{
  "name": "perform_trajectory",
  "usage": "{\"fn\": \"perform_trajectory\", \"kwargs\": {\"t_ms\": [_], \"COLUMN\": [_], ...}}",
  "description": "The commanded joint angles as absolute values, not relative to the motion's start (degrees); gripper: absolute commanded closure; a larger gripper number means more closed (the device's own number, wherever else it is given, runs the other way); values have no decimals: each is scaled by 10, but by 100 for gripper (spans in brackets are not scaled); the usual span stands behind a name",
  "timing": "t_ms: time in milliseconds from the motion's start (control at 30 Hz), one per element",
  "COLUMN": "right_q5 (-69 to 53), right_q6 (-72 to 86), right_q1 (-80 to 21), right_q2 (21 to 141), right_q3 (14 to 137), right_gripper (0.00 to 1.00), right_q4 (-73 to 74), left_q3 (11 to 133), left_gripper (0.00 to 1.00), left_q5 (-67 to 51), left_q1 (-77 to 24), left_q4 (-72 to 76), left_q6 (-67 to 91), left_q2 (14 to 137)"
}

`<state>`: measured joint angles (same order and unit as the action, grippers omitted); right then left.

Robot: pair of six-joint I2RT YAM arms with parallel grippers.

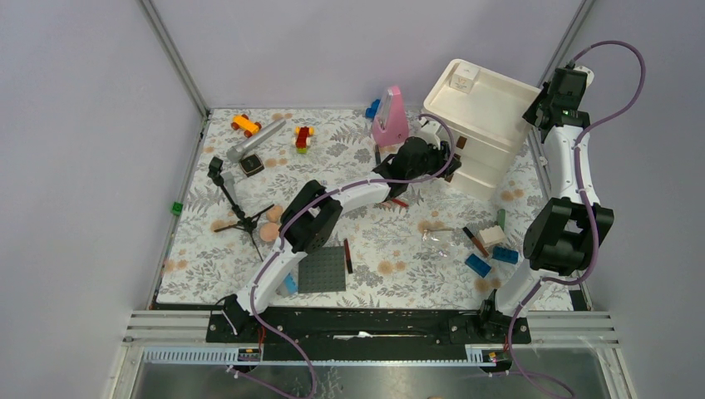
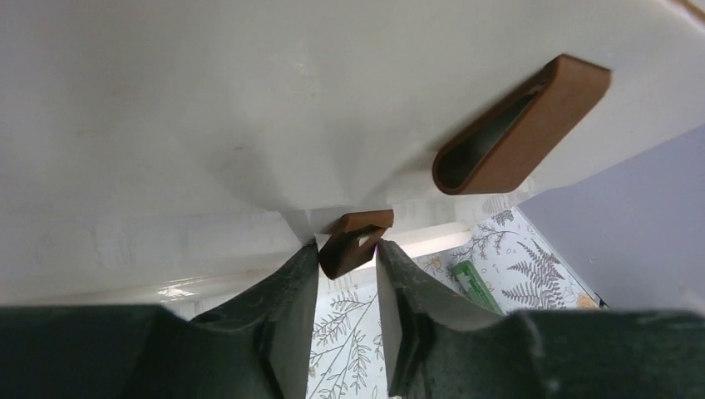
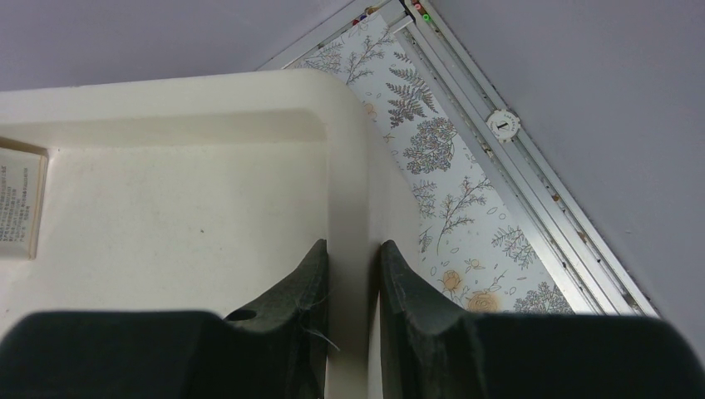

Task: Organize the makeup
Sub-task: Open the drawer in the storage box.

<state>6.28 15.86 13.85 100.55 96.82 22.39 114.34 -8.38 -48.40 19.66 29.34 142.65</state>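
A white drawer unit (image 1: 478, 133) stands at the back right. My left gripper (image 1: 443, 164) reaches its front; in the left wrist view the gripper (image 2: 349, 249) has its fingertips closing on a small brown drawer handle (image 2: 356, 237), below a second brown handle (image 2: 520, 125). My right gripper (image 1: 542, 104) is shut on the rim (image 3: 349, 208) of the unit's top tray, one finger inside, one outside. Loose makeup lies on the mat: two peach puffs (image 1: 271, 233), a red-and-black stick (image 1: 347, 256), another stick (image 1: 475, 241) and a beige sponge block (image 1: 491, 236).
A black mini tripod (image 1: 233, 199) stands at the left. A grey studded plate (image 1: 322, 270) lies near my left arm's base. Blue bricks (image 1: 490, 259) lie front right and a green brick (image 2: 475, 287) by the unit. A pink object (image 1: 391, 120) and toys (image 1: 274, 133) sit at the back.
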Motion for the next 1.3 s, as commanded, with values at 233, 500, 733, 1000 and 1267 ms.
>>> {"fn": "perform_trajectory", "kwargs": {"t_ms": [233, 500, 733, 1000, 1267], "right_q5": [-54, -53, -57, -61, -62], "right_q6": [201, 199, 199, 199, 199], "right_q1": [118, 118, 118, 118, 118], "right_q2": [1010, 1009, 1009, 1009, 1010], "right_q3": [947, 943, 944, 946, 944], "right_gripper": [100, 100, 100, 100, 100], "right_q4": [273, 272, 272, 271, 271], "left_q3": [1170, 1133, 1137, 1158, 1167], "left_gripper": [100, 100, 72, 71, 75], "left_q5": [-76, -81, -112, -124, -127], "left_q1": [-482, -481, -481, -481, -481], "left_q4": [214, 230, 228, 218, 221], "left_q6": [294, 297, 309, 319, 329], "left_q2": [1421, 1395, 1407, 1429, 1437]}}
